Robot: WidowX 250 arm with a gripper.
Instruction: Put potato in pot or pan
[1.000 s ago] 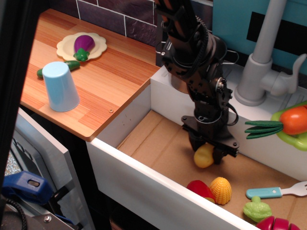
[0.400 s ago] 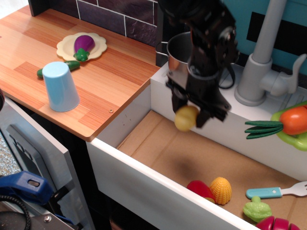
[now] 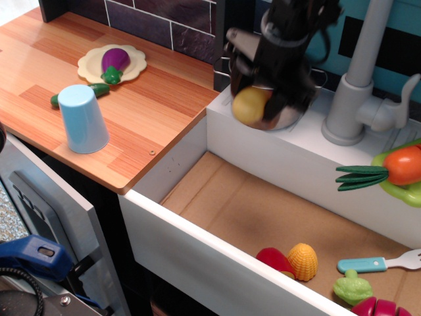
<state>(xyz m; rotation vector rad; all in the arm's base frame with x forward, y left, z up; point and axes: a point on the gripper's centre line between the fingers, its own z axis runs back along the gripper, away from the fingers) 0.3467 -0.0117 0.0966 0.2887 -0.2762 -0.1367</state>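
Observation:
My gripper is shut on the pale-yellow potato and holds it in the air at the back rim of the sink, in front of the silver pot. The pot stands on the white ledge behind the sink, to the left of the faucet. My black arm covers most of the pot; only its lower wall and part of a thin handle show. The picture is motion-blurred around the gripper.
A grey faucet stands right of the pot. A light-blue cup and a plate with an eggplant sit on the wooden counter. The sink holds corn, a red piece, a fork and green pieces. A carrot lies at the right.
My gripper has lifted the potato from the sink floor, up and to the left, to the height of the pot on the back ledge.

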